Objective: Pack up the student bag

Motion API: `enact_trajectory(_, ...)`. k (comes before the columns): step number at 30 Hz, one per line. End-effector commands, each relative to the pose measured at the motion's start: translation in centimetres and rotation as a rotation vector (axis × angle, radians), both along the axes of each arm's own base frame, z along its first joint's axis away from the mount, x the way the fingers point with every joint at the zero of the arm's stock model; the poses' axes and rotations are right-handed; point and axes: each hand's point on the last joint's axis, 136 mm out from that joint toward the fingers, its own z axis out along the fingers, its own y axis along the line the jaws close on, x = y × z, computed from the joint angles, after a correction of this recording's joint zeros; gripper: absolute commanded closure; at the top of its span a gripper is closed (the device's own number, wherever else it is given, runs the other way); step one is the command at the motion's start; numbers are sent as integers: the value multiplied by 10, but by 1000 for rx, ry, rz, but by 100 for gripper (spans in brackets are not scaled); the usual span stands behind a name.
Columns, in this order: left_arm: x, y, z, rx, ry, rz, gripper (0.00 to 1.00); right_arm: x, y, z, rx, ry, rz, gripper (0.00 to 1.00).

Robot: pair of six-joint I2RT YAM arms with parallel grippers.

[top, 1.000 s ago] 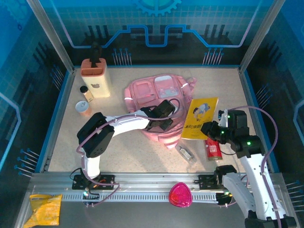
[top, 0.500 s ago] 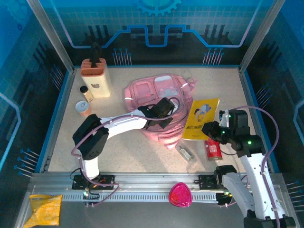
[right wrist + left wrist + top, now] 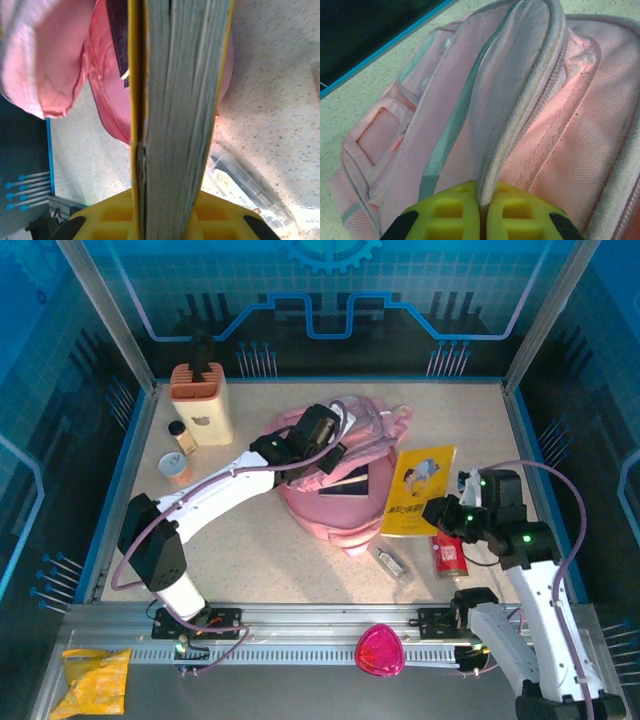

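The student bag (image 3: 340, 508), big and soft pink, lies mid-table with its top flap pulled up and back, baring a pink inside with a dark flat thing in it. My left gripper (image 3: 318, 430) is shut on the flap's grey zip edge. In the left wrist view the yellow-green fingers (image 3: 455, 212) of the left gripper (image 3: 482, 210) pinch that edge of the bag (image 3: 550, 135). My right gripper (image 3: 447, 515) is shut on a yellow book (image 3: 420, 488) held just right of the bag. The right wrist view has the book (image 3: 175, 100) edge-on in the right gripper (image 3: 170, 215), with the pink bag (image 3: 107, 100) beyond it.
A cream and orange holder (image 3: 201, 405), a small bottle (image 3: 182, 437) and a round cup (image 3: 175, 469) stand at the back left. A clear case (image 3: 390, 562) and a red can (image 3: 450, 555) lie near the right arm. A magenta object (image 3: 380, 650) and a yellow packet (image 3: 95, 680) rest on the front rail.
My left gripper closed on the bag's flap and lifted it toward the back left, opening the bag. The right arm and the book have hardly moved.
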Motion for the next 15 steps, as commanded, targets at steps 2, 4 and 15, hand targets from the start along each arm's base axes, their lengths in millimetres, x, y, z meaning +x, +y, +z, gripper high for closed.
enact_trajectory(2,6,2,69,-138,-111,24,100,14,31,9,69,-61,96,100)
enact_trajectory(4,6,1,75,-154,-117,18,100,20,46,6,88,-58,132,100)
enact_trajectory(15,0,-1,94,-209,-127,1,100,81,120,-6,287,-153,216,99)
